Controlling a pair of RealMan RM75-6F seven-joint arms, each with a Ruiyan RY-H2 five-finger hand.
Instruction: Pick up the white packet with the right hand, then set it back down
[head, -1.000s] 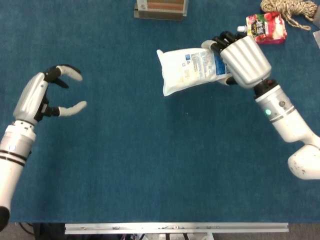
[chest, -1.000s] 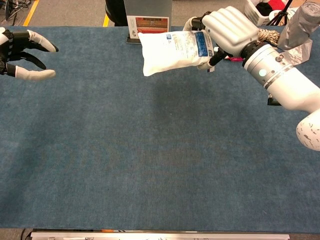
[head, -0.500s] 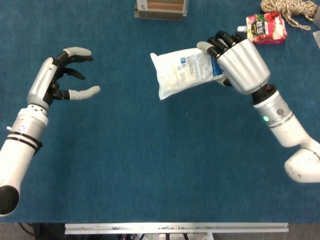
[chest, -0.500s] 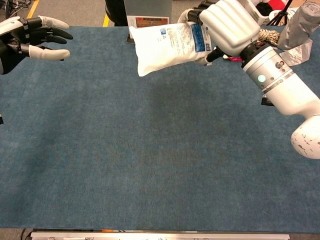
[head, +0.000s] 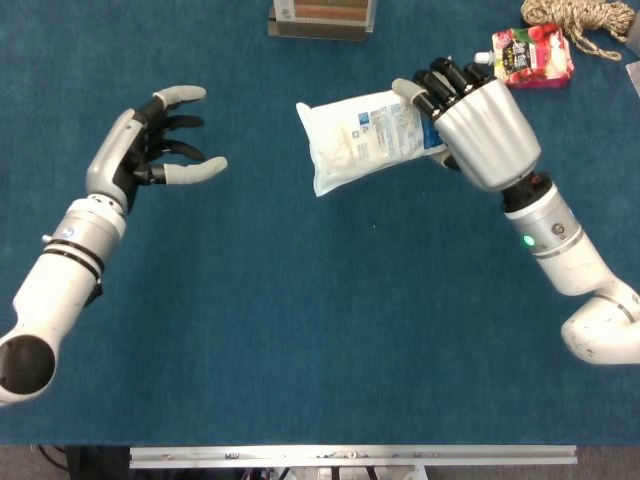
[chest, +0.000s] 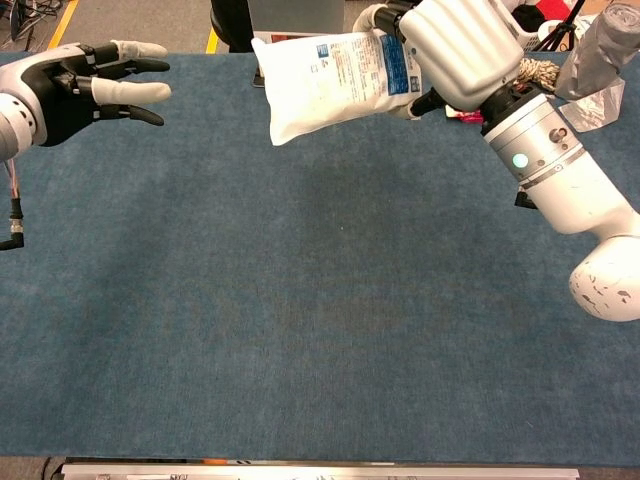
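While the right robot hand (head: 470, 120) grips the white plastic packet (head: 362, 138) by one end, clear above the blue-carpeted bench (head: 320, 320), pickup is done; handover to the left hand remains. Left robot hand (head: 150, 150) hovers, fingers spread.

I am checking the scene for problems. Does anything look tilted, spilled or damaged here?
Nothing is spilled or visibly damaged. The white packet is gripped at one end by the right hand and hangs tilted above the table, as expected mid-lift. The left hand is empty.
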